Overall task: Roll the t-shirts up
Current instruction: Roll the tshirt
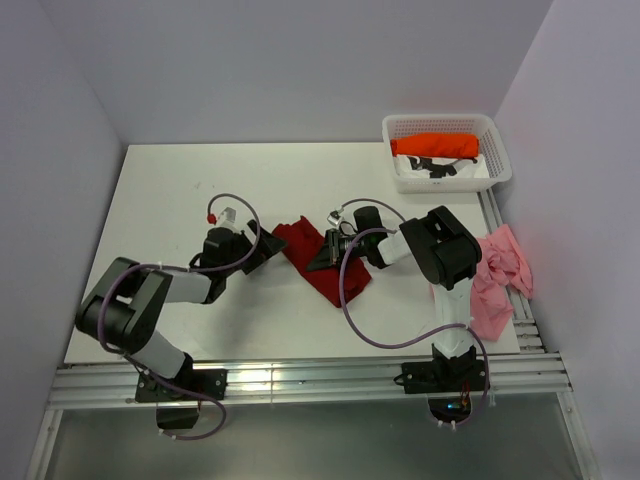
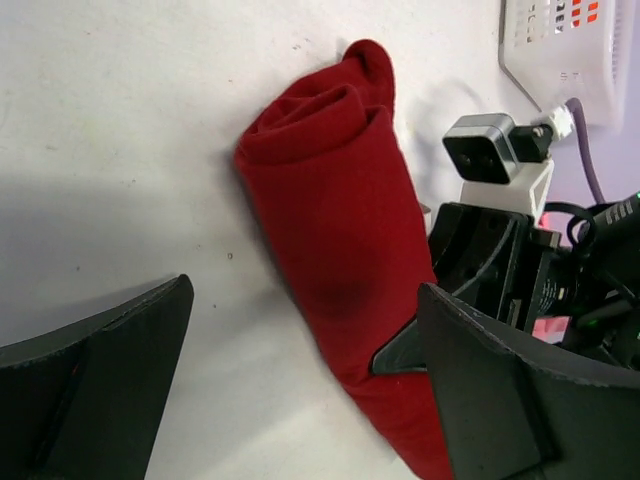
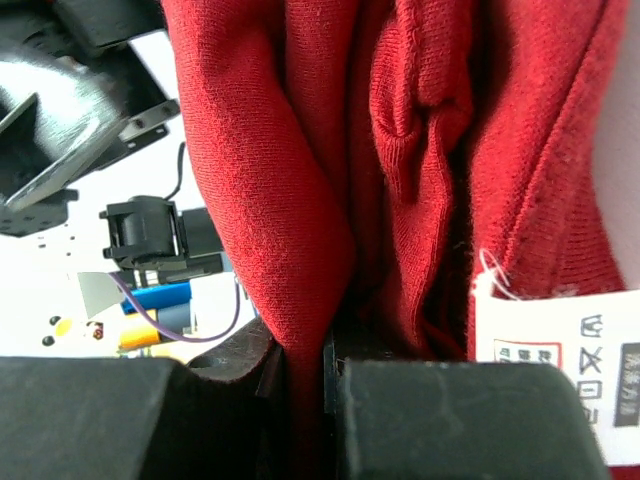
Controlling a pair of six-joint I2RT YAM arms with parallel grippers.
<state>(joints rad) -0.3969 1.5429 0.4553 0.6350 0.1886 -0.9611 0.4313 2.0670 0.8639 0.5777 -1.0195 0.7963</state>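
Red shirt (image 2: 340,230) apparently rolled, right end effector (image 3: 325,378) clamped on it, left end effector (image 2: 305,300) wide apart; pink shirt (image 1: 497,275) unrolled; orange shirt (image 1: 435,146) in basket (image 1: 445,121).

Robotics lab test cell, white counter (image 1: 180,200) boxed in by bare pale walls (image 1: 300,60), aluminium rails (image 1: 300,385) along its near edge, two cabled robot arms (image 1: 140,305) (image 1: 445,255) bolted there

White worktop (image 1: 180,200), matte, with metal rails (image 1: 300,378) along the near and right edges. Dark red t-shirt (image 1: 298,243) near centre, rolled into a loose tube, lying diagonally from far-left to near-right. Pale pink t-shirt (image 1: 493,280) crumpled at the right edge, draped over the rails. White lattice basket (image 1: 440,121) at the far right corner, well apart from both.
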